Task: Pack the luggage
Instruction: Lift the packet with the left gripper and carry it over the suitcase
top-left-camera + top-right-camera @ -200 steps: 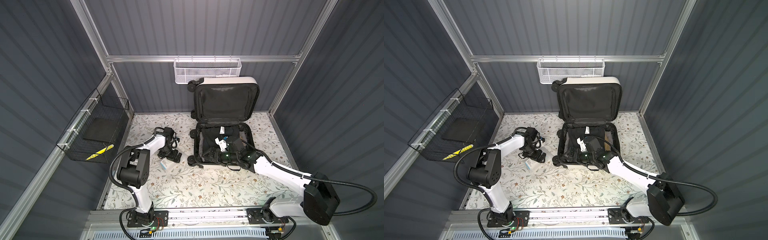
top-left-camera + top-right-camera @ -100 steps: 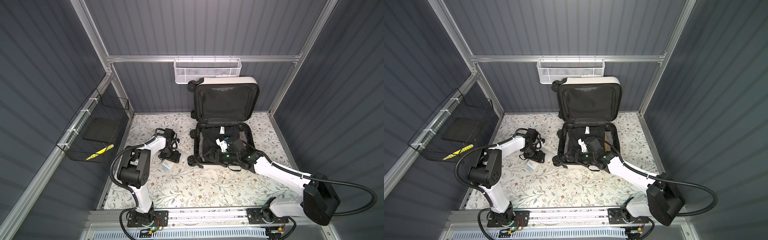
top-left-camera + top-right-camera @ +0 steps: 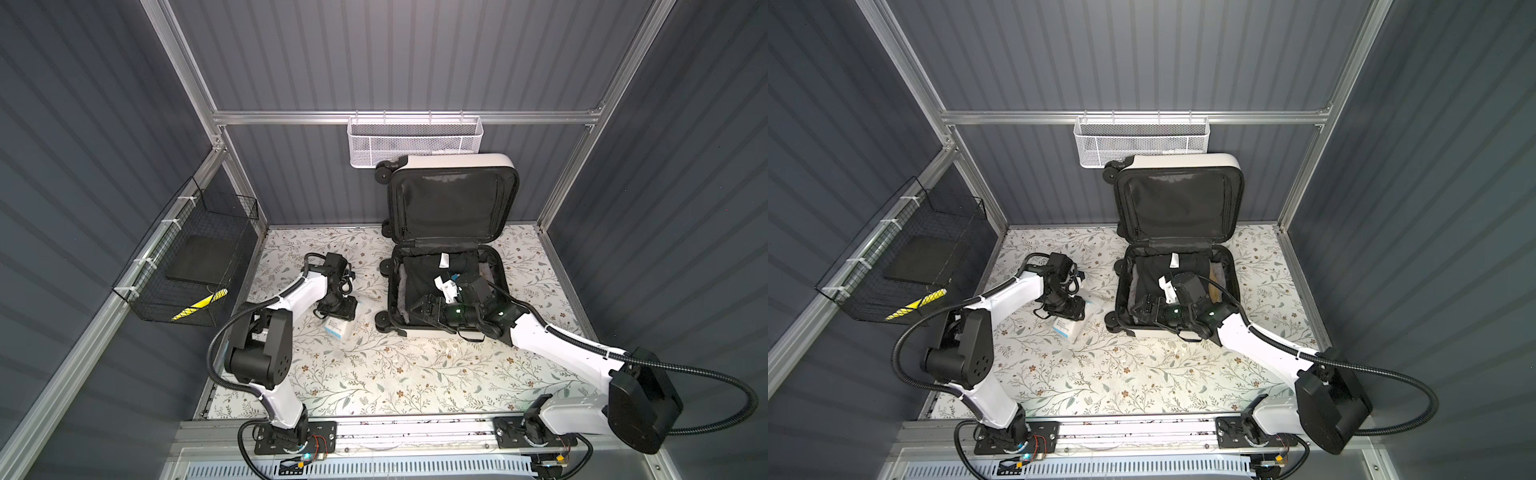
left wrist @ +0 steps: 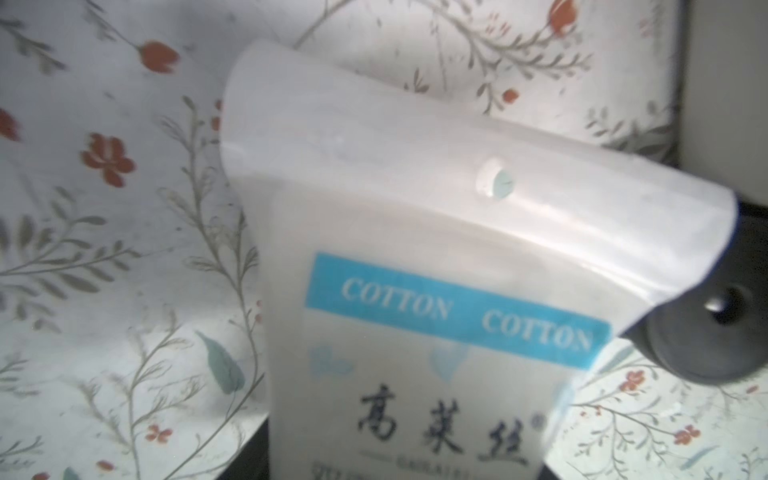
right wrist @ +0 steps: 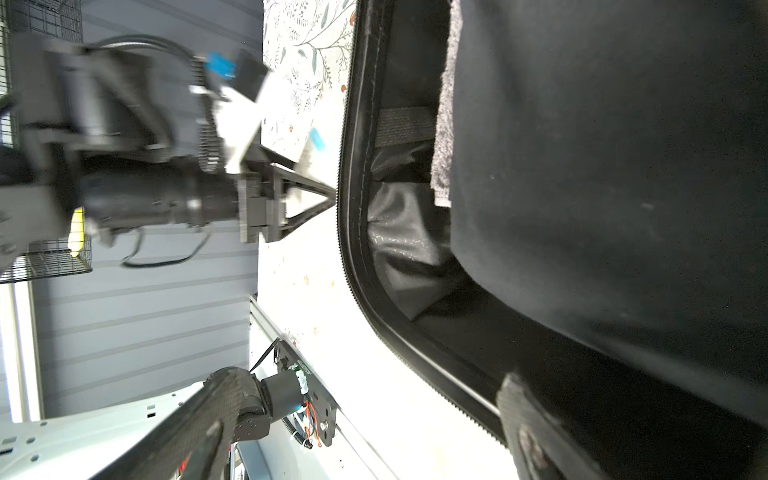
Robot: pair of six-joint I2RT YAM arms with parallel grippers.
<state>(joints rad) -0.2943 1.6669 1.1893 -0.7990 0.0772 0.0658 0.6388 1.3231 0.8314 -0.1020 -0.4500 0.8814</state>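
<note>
The luggage [image 3: 457, 160] [image 3: 1183, 159] lies open at the back of the mat, its lid leaning on the wall. Its lower half holds a black garment [image 5: 602, 166] and a grey towel [image 5: 442, 124]. A white cotton pad packet [image 3: 337, 330] [image 3: 1068, 328] [image 4: 415, 270] with a blue band lies on the mat left of the luggage. My left gripper [image 3: 340, 318] [image 3: 1069, 315] [image 4: 399, 465] is closing over its near end, jaws still partly open. My right gripper [image 3: 424, 309] [image 3: 1148, 309] [image 5: 374, 449] stands open astride the luggage's front left rim, holding nothing.
A white mesh basket [image 3: 415, 139] hangs on the back wall above the lid. A black wire basket [image 3: 187, 266] on the left wall holds a flat black pad and a yellow-black item. One luggage wheel [image 4: 702, 332] sits beside the packet. The arms' rail [image 3: 415, 428] runs along the front.
The left gripper's jaws have drawn in from wide open towards the packet. The right arm has not moved.
</note>
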